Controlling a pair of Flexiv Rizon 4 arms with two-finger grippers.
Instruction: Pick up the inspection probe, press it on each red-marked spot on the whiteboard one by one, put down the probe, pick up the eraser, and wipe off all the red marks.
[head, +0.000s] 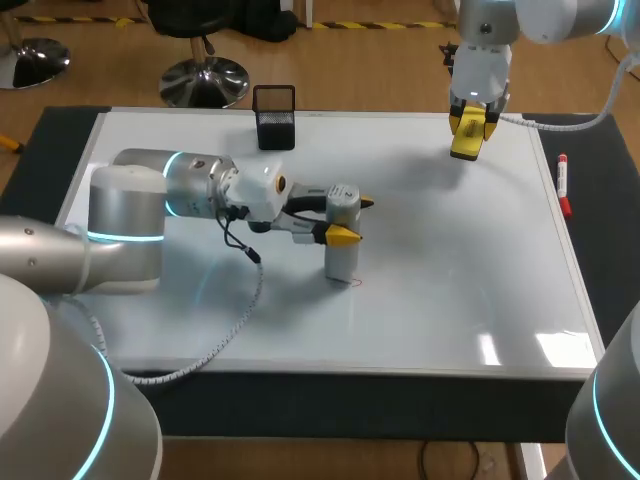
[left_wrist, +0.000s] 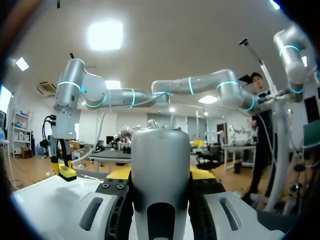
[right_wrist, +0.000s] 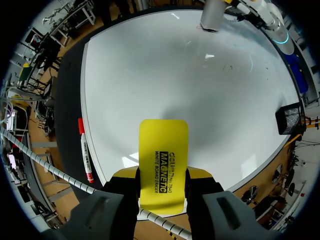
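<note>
At mid-whiteboard, my left pincer clamps the inspection probe, a smooth grey cylinder standing tip-down beside a faint red mark. I judge pressing is in hand; next, lift toward any other mark. My right pincer grips the flat yellow eraser over the glossy board's far corner.

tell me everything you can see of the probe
The probe is a smooth grey cylinder, metal-looking, with a rounded top and a dark slot low on one side. It stands upright on the whiteboard, its base by a small red mark, clamped between the left gripper's yellow-tipped fingers.
</note>
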